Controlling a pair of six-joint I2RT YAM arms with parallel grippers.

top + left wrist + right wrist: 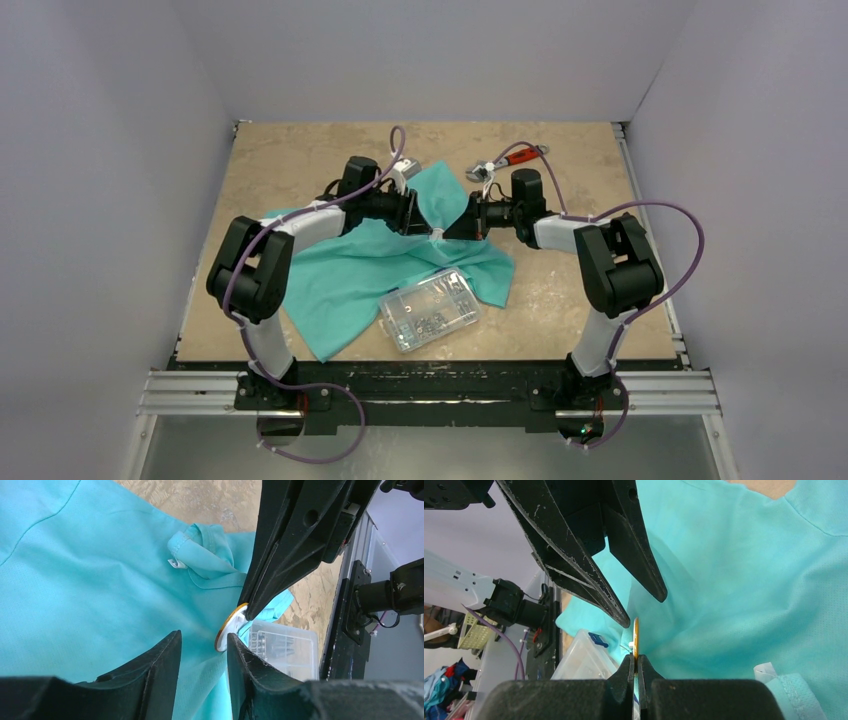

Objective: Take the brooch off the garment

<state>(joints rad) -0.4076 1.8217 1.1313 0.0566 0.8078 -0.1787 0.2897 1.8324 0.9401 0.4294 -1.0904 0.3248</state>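
Observation:
The teal T-shirt lies crumpled on the table, with a fold lifted in the middle between the two arms. The small round orange-yellow brooch is pinned to that fold and shows edge-on in the right wrist view. My right gripper is shut on the brooch's rim. It reaches in from the right. My left gripper is open, and its jaws straddle the fabric just behind the brooch. One of its fingertips is right beside the brooch. The white neck label shows near the collar.
A clear plastic box of small parts rests on the shirt's near edge, just below the grippers. A red-handled wrench lies at the back of the table. White walls enclose the table on three sides.

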